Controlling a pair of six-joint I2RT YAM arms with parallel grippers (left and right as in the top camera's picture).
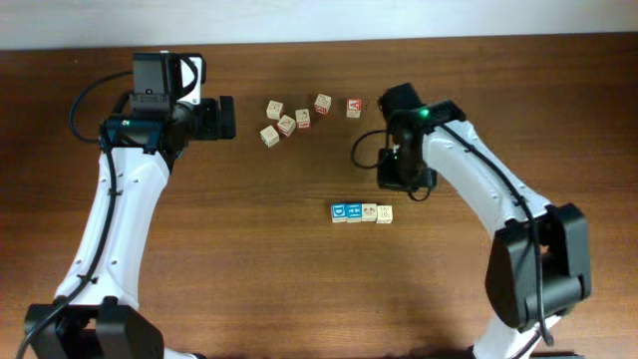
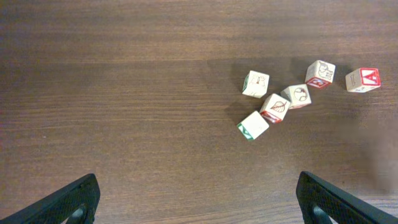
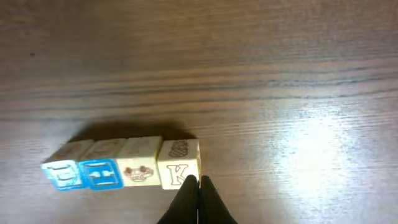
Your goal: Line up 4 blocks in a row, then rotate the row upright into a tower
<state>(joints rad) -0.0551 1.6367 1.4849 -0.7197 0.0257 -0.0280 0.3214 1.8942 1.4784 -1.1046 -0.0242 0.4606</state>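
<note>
Brown wooden table [image 1: 249, 259] carries four blocks [image 1: 361, 212] in a touching row. Right fingers [image 3: 194, 202], pressed together, sit just beside its end. Left fingers [image 2: 68, 202] gape wide near six loose cubes [image 1: 289, 118].

A capital K stands on the camera-facing side of the pale cream wooden cube [image 3: 179, 164] at the right end of the row of four, seen from the right wrist. In the left wrist view, the small wooden cube with a red-bordered face [image 2: 362, 79] carries what looks like a red capital A. One of the marks on the bright blue-faced wooden cube [image 3: 99, 173] and its blue-faced neighbour [image 3: 63, 175] looks like a capital D.
</note>
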